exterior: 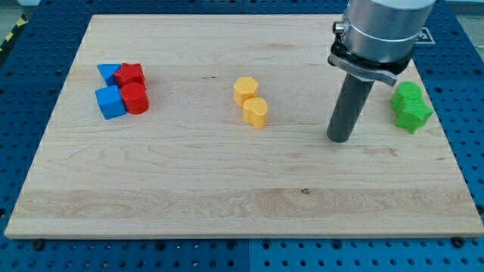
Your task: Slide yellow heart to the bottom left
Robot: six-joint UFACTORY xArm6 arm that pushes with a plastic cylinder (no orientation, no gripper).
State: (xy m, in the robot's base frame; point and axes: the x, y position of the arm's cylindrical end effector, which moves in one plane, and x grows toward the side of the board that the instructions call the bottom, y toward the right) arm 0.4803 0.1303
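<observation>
Two yellow blocks sit near the board's middle, touching. The upper one [245, 90] looks like a hexagon or pentagon. The lower one [255, 112] looks like the yellow heart, though its shape is hard to make out. My tip [339, 140] rests on the board to the right of the yellow blocks, about a hundred pixels away and slightly lower in the view. It touches no block.
At the left, a blue triangle [108, 73], a blue cube [110, 102], a red block [131, 74] and a red cylinder [135, 98] are clustered. At the right edge two green blocks [407, 94] [413, 115] touch. The wooden board [227, 196] lies on a blue pegboard.
</observation>
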